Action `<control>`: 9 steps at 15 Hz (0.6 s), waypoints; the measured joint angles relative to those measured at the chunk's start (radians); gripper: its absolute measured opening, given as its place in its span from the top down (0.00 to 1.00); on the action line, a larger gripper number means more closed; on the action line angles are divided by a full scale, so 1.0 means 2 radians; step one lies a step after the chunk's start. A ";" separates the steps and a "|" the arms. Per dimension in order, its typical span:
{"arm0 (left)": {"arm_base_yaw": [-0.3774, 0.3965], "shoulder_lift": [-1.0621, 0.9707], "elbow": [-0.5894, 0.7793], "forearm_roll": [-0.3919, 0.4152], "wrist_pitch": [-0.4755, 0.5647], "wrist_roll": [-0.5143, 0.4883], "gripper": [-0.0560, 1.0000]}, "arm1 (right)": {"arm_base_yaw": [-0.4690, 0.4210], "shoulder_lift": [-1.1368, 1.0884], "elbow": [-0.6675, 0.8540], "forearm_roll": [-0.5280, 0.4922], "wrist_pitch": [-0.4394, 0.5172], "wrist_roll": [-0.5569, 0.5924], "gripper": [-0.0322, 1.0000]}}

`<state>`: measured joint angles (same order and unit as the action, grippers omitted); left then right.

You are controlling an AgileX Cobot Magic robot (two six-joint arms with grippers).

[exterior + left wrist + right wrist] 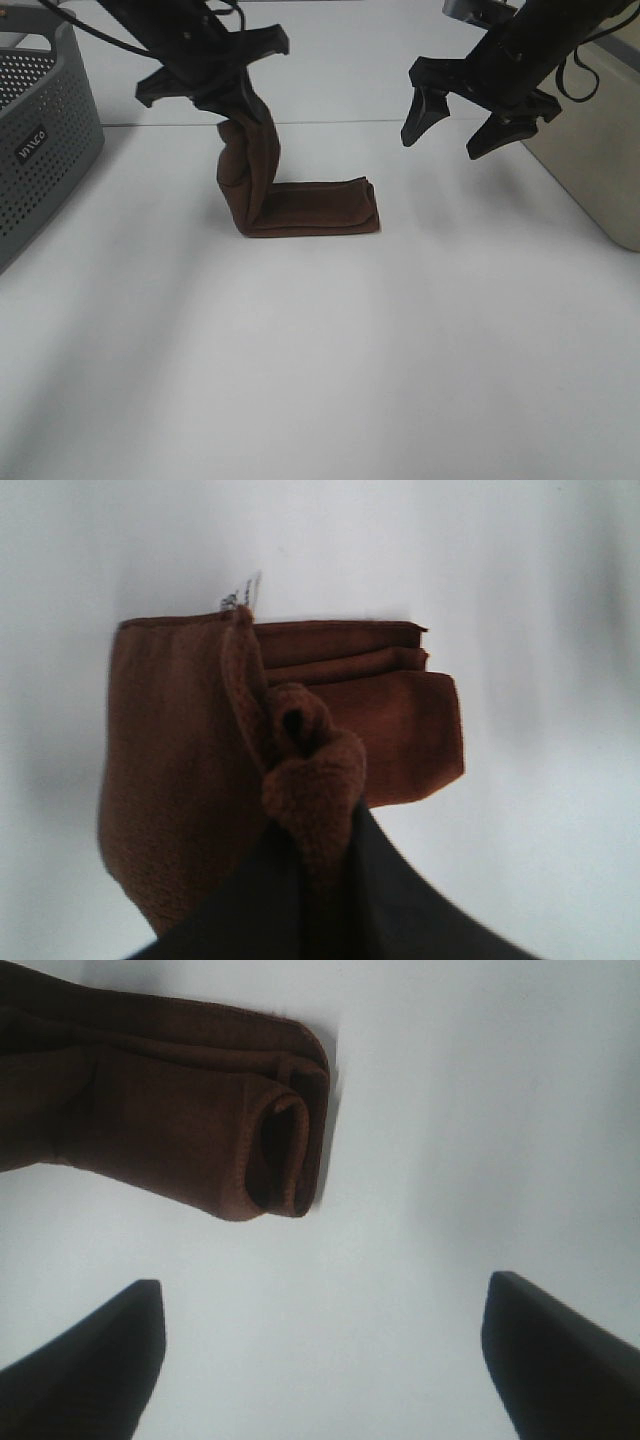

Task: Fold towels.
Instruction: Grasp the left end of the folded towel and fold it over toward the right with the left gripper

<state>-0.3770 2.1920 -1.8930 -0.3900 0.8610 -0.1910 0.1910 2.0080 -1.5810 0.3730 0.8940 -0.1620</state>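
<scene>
Far-centre on the worktop (400,350), high view: one end of the towel (320,210) is pinched up by the clamped left end effector (243,105), the rest laid folded flat. Left wrist: terry is bunched, so soft, light, floppy handling is expected. Right wrist: right end effector (320,1290) is spread wide, empty; the looped end is best grabbed.

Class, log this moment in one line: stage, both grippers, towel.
stage: mid-fold | left gripper: shut on towel, one end lifted | right gripper: open, empty, above table | towel: folded, other end lying on table
</scene>
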 joint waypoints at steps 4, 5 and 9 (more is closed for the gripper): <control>-0.045 0.071 -0.050 -0.011 -0.032 -0.049 0.78 | 0.000 -0.014 0.000 -0.004 0.017 0.015 0.18; -0.052 0.082 -0.056 -0.023 -0.044 -0.060 0.68 | 0.000 -0.014 0.000 -0.006 0.020 0.017 0.18; -0.064 0.090 -0.070 -0.052 -0.086 -0.067 0.31 | 0.000 -0.014 0.000 -0.011 0.024 0.021 0.18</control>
<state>-0.5040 2.3720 -2.0320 -0.4930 0.6880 -0.3240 0.1910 1.9790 -1.5810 0.3510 0.9420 -0.1200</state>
